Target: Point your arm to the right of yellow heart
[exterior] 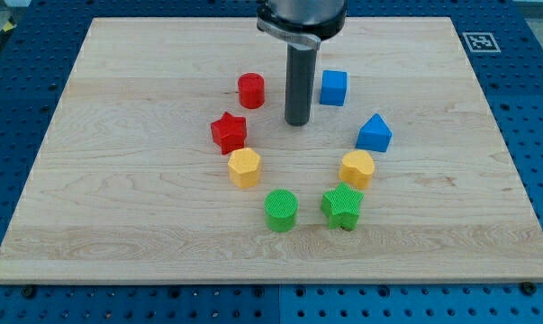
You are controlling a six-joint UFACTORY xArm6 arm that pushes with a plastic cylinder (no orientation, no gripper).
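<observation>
My tip (297, 122) rests on the wooden board (118, 225), inside a ring of blocks near its top. Two yellow blocks lie lower in the ring, one on the left (244, 167) and one on the right (357, 168); the right one is the heart. My tip is up and to the right of the left yellow block, and up and to the left of the right one, touching neither. The red cylinder (250, 91) is to the left of the rod and the blue cube (333, 87) to its right.
A red star (228, 131) sits left of the tip and a blue triangular block (374, 133) to its right. A green cylinder (280, 210) and a green star (343, 206) close the ring at the bottom. A blue perforated table (541, 135) surrounds the board.
</observation>
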